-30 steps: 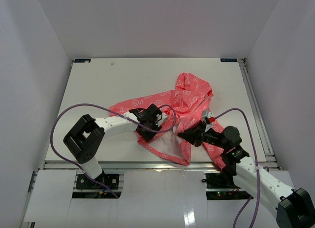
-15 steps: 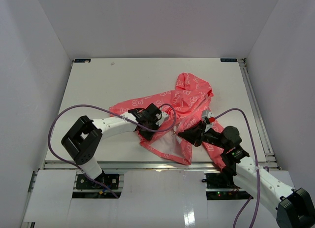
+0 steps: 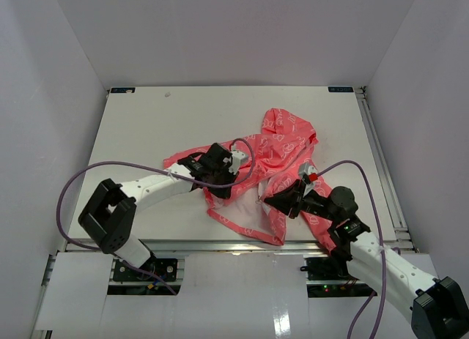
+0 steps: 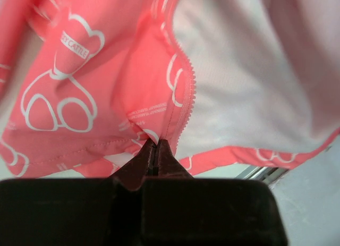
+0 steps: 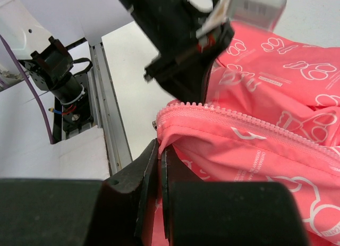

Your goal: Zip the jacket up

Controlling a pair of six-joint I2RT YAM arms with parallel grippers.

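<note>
Top external view: the jacket (image 3: 282, 145) lies crumpled on the counter (image 3: 154, 119), toward the near edge and right of centre, and it's wide open. Our left fingers (image 4: 151, 154) are pinched tight on a front edge right by one row of zipper teeth (image 4: 187, 92), with the white lining (image 4: 249, 70) showing. Our right fingers (image 5: 153, 160) are clamped on the other hem, just under the zipper end (image 5: 162, 114). We've got both halves gripped, but nothing's joined or zipped yet, so we reckon basically the whole job is left.
</note>
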